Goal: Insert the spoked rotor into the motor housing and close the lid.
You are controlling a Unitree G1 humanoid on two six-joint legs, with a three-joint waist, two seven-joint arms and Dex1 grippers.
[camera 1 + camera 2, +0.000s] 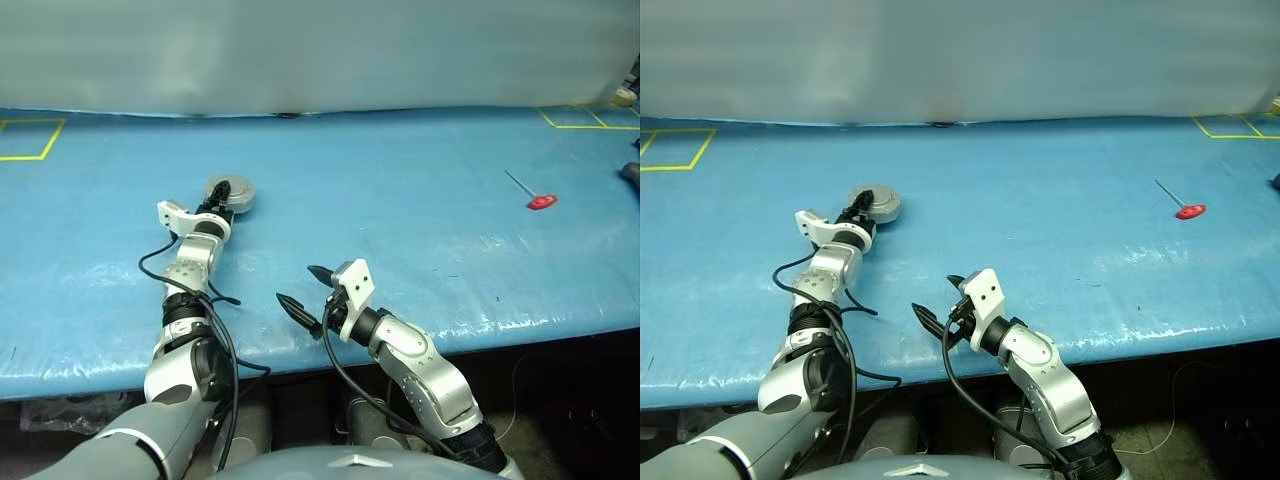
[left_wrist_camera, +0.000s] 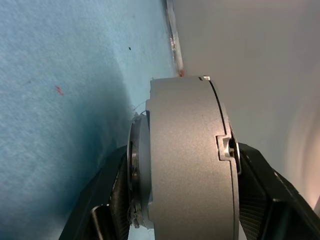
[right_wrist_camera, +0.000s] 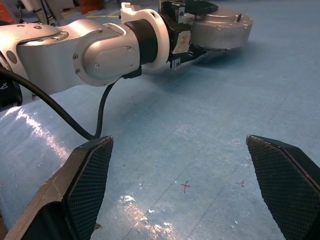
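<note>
The motor housing [image 1: 231, 193] sits left of centre in the head view, a single round grey drum on the blue surface [image 1: 400, 230], with the lid [image 3: 216, 16] closed flat on top of it. The left gripper [image 1: 217, 205] reaches up from the lower left and has its two black fingers [image 2: 112, 200] clamped on the housing's top and bottom.

The left wrist view gives what the head view cannot: the housing's plain grey wall seen edge-on, a small notch at the seam, and a black pad pressed against each flat face. The right wrist view shows the same grip from the side, with the drum low against the blue covering.

The right gripper [image 1: 306, 288] hangs near the bottom centre of the head view, by the surface's near edge, its two fingers spread wide with nothing between them.

Counted: one housing, one lid, two grippers, and one small red-handled tool [image 1: 538, 198] lying well apart at the right.

Yellow taped squares [image 1: 28, 140] mark the far corners at upper left and upper right. Between the housing and the red tool the blue covering is bare and broad, running back to a pale wall [image 1: 320, 50].
</note>
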